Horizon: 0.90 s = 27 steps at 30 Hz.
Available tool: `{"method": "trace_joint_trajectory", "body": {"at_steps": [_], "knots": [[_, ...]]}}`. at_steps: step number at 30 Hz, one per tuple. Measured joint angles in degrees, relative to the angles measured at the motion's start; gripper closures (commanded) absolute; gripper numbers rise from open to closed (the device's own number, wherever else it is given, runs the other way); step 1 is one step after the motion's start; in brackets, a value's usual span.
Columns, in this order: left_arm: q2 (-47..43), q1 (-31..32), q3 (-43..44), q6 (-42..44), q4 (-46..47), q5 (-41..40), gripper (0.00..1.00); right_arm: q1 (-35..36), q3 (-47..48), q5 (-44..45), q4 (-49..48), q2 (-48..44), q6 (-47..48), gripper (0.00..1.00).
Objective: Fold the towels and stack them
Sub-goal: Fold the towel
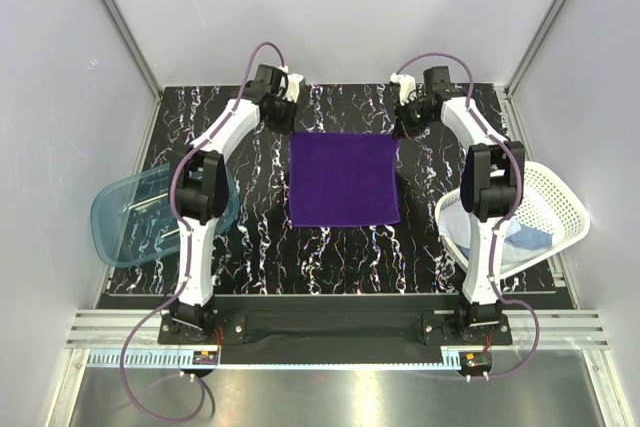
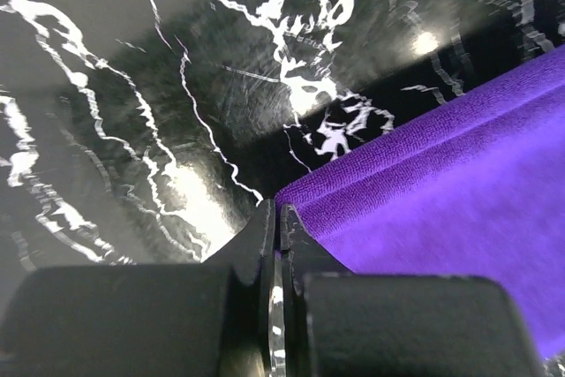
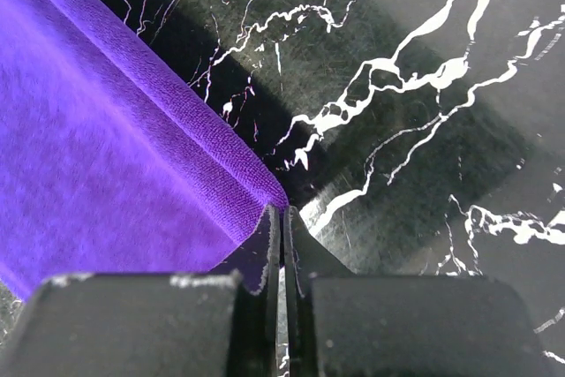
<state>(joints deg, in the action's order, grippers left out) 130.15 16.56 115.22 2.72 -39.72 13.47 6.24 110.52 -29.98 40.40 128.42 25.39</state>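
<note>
The deep purple towel (image 1: 343,179) lies flat on the middle of the black marbled table. My left gripper (image 1: 291,125) is at its far left corner, and the left wrist view shows the gripper (image 2: 276,209) shut on that corner of the purple towel (image 2: 459,183). My right gripper (image 1: 403,127) is at the far right corner, and the right wrist view shows the gripper (image 3: 282,211) shut on that corner of the towel (image 3: 106,147). A light blue towel (image 1: 527,238) and a white towel (image 1: 462,221) lie in the basket.
A white perforated basket (image 1: 562,205) stands tilted at the table's right edge beside the right arm. A translucent teal tub (image 1: 125,217) stands at the left edge beside the left arm. Grey walls close in the back and sides.
</note>
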Motion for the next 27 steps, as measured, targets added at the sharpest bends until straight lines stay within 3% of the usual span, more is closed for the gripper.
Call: {"method": "trace_joint_trajectory", "body": {"at_steps": [12,27], "knots": [[-6.47,0.37,-8.92,0.04,1.57,0.09,1.00,0.04,-12.26,1.05,-8.07,-5.73,-2.25,1.00],[-19.26,2.58,-21.97,-0.96,1.05,-0.11,1.00,2.54,-26.73,6.71,-12.55,-20.20,-8.04,1.00]]}}
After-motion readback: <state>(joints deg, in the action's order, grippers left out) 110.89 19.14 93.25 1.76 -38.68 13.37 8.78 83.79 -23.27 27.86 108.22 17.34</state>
